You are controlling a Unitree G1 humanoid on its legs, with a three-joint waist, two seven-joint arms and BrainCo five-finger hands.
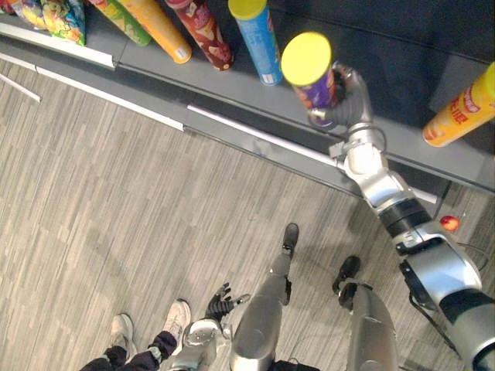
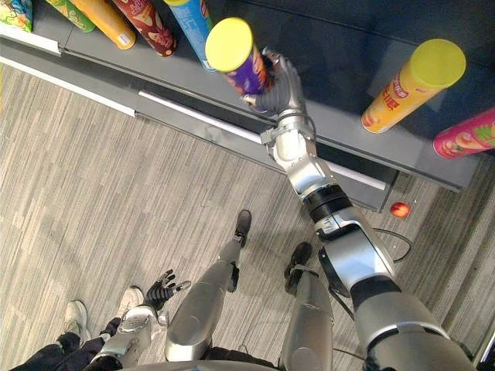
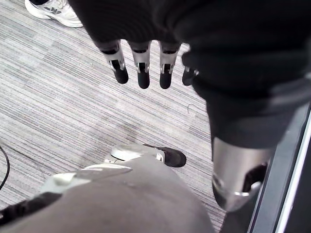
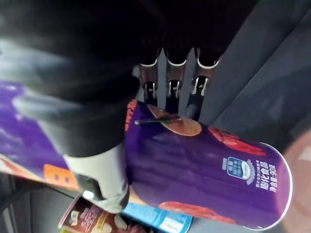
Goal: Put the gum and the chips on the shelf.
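Up at the shelf (image 2: pixel 348 73), around 12 o'clock in the right eye view, the right hand (image 2: pixel 283 80) has its fingers curled round the lower part of the purple chips can (image 2: pixel 238 60), yellow lid facing the camera. The right wrist view shows thumb on one side and fingers on the other, so it's a proper wrap grip. I can't tell if the base is actually sitting on the shelf board. The left hand (image 2: pixel 163 291) hangs low at 7 o'clock, fingers loose and spread, holding nothing.

What I'd worry about: the blue can (image 1: pixel 257 39) stands near, at the purple one's 10 o'clock, with a red can (image 1: pixel 207 35) just beside that. If the hand lets go before the base is flat, a tall narrow can like this probably tips and takes the blue one with it, domino style. The fingers could also drag it toward the shelf's front edge at 6 o'clock as they open, and then it's on the floor. The orange can (image 2: pixel 410 85) out at 3 o'clock is well apart, so no drama there.
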